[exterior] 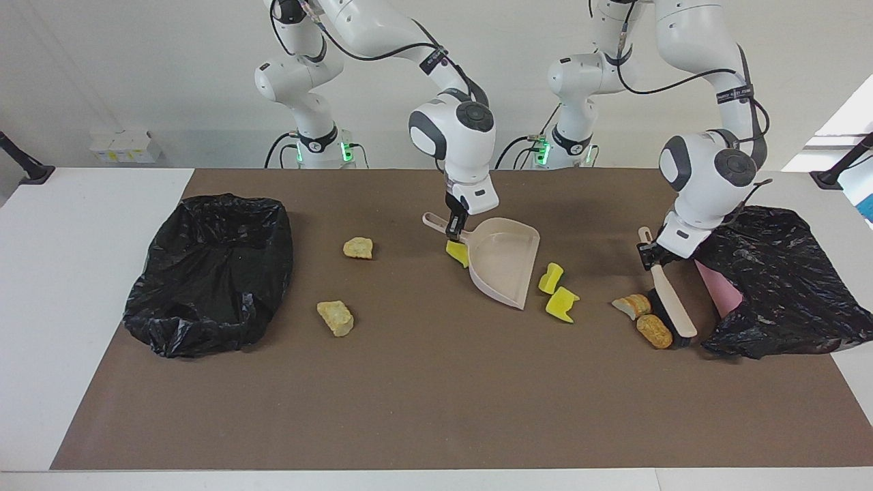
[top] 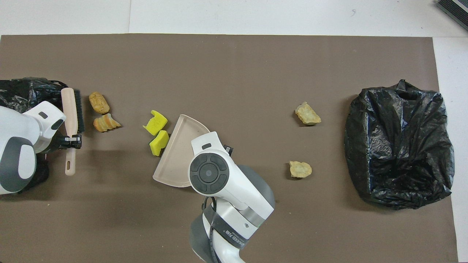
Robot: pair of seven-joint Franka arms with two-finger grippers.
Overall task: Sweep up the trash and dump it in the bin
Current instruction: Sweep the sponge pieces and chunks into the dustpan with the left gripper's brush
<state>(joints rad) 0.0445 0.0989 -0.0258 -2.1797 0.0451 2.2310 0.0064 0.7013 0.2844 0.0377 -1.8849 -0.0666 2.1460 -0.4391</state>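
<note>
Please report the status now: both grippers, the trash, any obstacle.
Left gripper shut on brush beside two bread lumps. Right gripper shut on dustpan, mouth toward yellow sponge pieces. No obstacle seen.

Glossy crinkled plastic bag (exterior: 211,273); matt smooth dustpan (exterior: 505,266).

Yellow sponge chunks: three. Two (exterior: 550,278) (exterior: 561,303) lie beside the dustpan's open mouth; one (exterior: 457,253) under its handle, partly hidden.
Tan-brown bread-like lumps: four. Two (exterior: 632,305) (exterior: 654,331) beside the brush head; two (exterior: 358,247) (exterior: 335,318) well apart from both tools.
Beige dustpan (exterior: 503,262): one.
Brush (exterior: 668,302): one.
Black bin bags: two (exterior: 211,271) (exterior: 784,279).
</note>
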